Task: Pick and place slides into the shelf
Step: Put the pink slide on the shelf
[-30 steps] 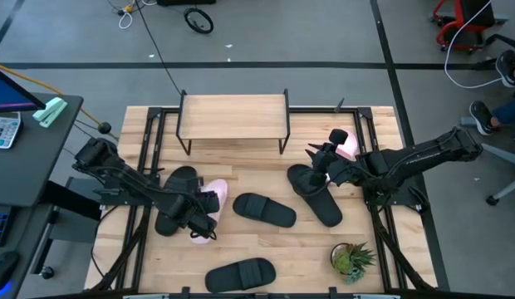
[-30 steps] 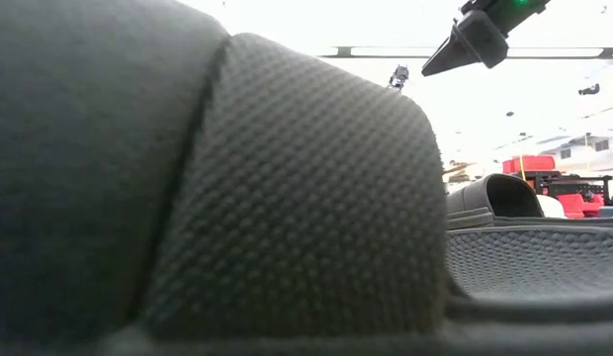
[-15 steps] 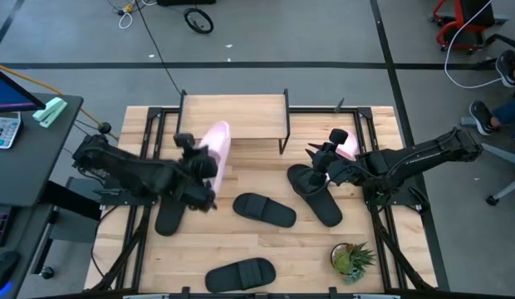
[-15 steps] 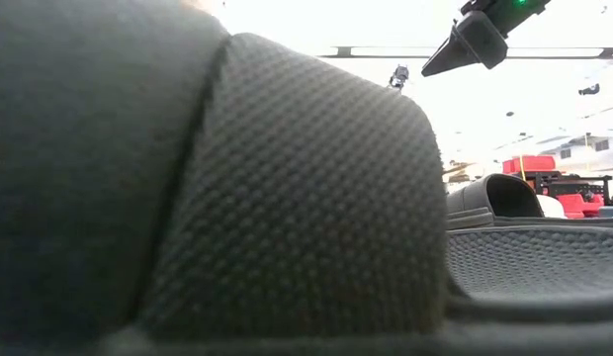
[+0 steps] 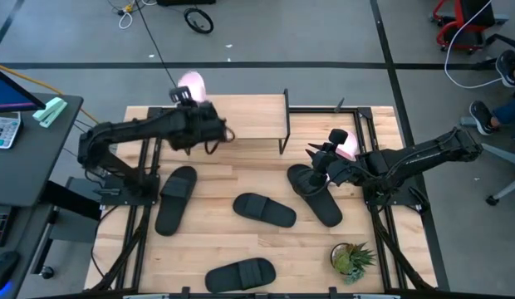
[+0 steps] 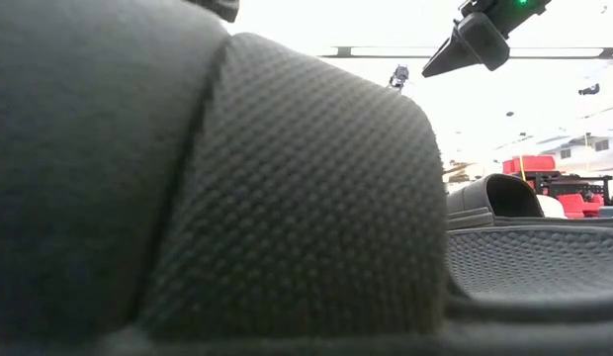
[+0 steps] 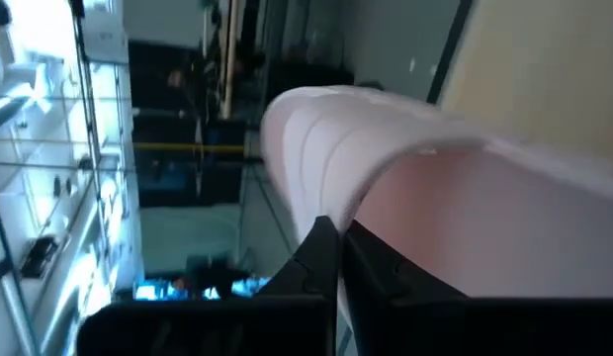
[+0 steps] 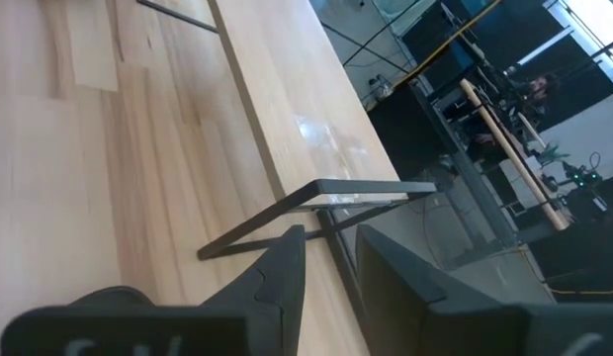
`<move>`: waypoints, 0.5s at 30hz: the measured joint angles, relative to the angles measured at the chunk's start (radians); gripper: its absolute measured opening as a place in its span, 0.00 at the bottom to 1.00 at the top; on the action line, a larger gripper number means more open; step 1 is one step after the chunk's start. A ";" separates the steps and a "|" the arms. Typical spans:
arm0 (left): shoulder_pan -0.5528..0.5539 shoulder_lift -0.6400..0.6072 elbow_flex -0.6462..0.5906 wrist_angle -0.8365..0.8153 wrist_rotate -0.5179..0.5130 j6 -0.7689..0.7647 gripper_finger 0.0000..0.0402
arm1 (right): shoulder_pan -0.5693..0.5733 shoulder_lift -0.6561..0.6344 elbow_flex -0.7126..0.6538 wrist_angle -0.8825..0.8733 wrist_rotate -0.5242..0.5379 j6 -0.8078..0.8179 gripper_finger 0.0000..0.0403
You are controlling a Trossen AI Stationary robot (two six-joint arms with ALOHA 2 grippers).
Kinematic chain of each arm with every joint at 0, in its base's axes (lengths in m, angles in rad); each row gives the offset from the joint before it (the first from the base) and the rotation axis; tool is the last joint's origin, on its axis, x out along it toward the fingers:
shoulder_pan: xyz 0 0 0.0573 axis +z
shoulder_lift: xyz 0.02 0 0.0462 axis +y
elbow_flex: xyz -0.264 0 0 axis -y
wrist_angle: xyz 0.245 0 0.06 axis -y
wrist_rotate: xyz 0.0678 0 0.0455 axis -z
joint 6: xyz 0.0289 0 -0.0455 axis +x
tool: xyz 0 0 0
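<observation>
The pink slide [image 5: 192, 84] had been carried from mid-table to above the shelf [image 5: 241, 116], clamped by the left gripper [image 5: 203, 124], apparently raised on end, its long axis pointing away.

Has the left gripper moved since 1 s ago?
Yes. The left gripper, shut on the pink slide, went from the table's front-left up to the shelf's left end.

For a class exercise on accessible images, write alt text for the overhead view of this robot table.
The left gripper holds a pale pink slide over the left end of the small wooden shelf. Four black slides lie on the table; the right gripper hovers beside a second pink slide.
</observation>
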State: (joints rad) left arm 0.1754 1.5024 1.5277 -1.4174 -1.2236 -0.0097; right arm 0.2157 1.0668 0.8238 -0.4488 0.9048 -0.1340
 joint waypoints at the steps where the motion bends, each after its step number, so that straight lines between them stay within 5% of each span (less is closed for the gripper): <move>1: 0.026 0.000 -0.012 0.031 0.000 0.041 0.02 | 0.000 0.000 0.000 0.000 0.000 -0.005 0.25; 15: 0.279 0.000 -0.295 0.683 0.219 0.640 0.02 | 0.000 0.000 0.000 0.000 0.000 -0.046 0.25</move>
State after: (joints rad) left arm 0.4540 1.5028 1.2327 -0.7339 -1.0050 0.6306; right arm 0.2157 1.0668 0.8238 -0.4484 0.9051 -0.1799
